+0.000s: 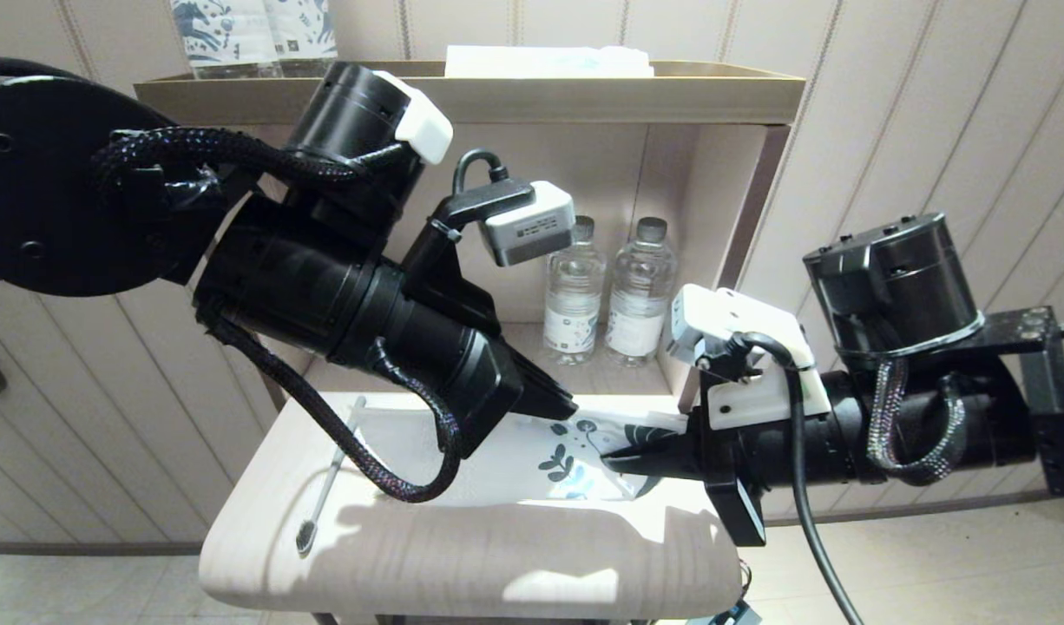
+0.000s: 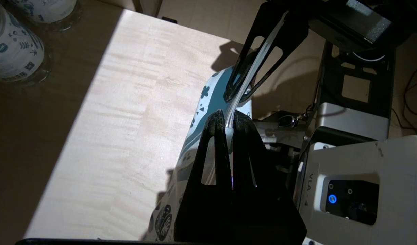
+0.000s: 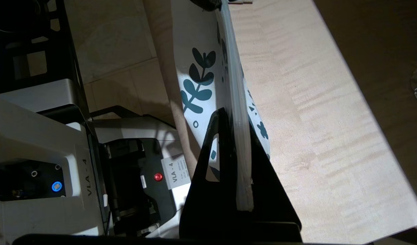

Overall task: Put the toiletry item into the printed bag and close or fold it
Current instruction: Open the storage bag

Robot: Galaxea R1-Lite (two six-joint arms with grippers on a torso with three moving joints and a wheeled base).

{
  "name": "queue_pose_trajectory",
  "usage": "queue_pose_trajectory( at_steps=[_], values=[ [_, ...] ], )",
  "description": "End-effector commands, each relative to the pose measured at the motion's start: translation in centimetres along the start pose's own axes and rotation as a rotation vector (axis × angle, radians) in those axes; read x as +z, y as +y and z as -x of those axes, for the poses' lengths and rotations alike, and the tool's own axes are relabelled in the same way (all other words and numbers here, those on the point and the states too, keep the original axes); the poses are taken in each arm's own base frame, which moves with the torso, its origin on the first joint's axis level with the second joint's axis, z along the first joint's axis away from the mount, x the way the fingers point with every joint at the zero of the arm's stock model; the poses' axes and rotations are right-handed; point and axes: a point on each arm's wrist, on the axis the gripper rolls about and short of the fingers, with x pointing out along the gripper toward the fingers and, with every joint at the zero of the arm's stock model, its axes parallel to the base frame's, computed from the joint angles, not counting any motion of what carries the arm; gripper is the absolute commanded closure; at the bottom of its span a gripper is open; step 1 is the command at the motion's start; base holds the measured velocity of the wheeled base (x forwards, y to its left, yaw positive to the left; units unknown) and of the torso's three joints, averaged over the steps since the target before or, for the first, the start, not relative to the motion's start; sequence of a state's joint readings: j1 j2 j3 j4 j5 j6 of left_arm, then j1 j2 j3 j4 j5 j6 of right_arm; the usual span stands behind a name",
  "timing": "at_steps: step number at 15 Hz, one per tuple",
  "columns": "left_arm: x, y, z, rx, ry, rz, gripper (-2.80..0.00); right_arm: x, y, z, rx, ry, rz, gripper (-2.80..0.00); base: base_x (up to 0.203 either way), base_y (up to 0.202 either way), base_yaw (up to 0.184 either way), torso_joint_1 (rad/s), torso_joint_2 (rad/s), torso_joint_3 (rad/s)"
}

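Observation:
The printed bag [image 1: 575,456] lies on the right half of the small wooden table [image 1: 463,564], white with teal leaves and flowers. Both grippers hold its clear edge strip. My left gripper [image 1: 569,405] is shut on the far part of the bag's clear edge strip [image 2: 233,112]. My right gripper [image 1: 607,463] is shut on the near part of that edge [image 3: 240,136]. The bag [image 3: 195,68] rests on the table. The toothbrush [image 1: 331,473] lies loose on the table's left side, dark bristles toward the front edge, apart from both grippers.
Two water bottles [image 1: 574,295] stand in the shelf recess behind the table. Blue-patterned packs [image 1: 254,35] and a flat white item [image 1: 549,61] sit on the top shelf. The table's front edge is rounded; the floor lies to the right.

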State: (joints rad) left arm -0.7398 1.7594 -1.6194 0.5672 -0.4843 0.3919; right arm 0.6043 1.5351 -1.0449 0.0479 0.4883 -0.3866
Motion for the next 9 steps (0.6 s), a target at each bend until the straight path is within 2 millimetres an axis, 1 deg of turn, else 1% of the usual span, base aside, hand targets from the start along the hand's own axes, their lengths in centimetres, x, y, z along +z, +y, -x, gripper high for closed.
queue_pose_trajectory(
  at_steps=[1,5,9],
  values=[
    [-0.3,-0.2,0.5,0.001,0.001,0.0,0.0,0.0,0.1,0.1,0.002,-0.003,0.004,0.0,0.0,0.0,0.0,0.0,0.0,0.0],
    [-0.8,-0.1,0.6,0.008,0.015,0.013,0.0,0.0,0.1,0.2,0.002,-0.003,0.004,0.0,0.0,0.0,0.0,0.0,0.0,0.0],
    [-1.6,0.0,0.6,0.013,0.03,0.016,0.0,0.3,0.3,0.7,-0.004,-0.018,0.013,0.0,0.0,0.0,0.0,0.0,0.0,0.0]
  ],
)
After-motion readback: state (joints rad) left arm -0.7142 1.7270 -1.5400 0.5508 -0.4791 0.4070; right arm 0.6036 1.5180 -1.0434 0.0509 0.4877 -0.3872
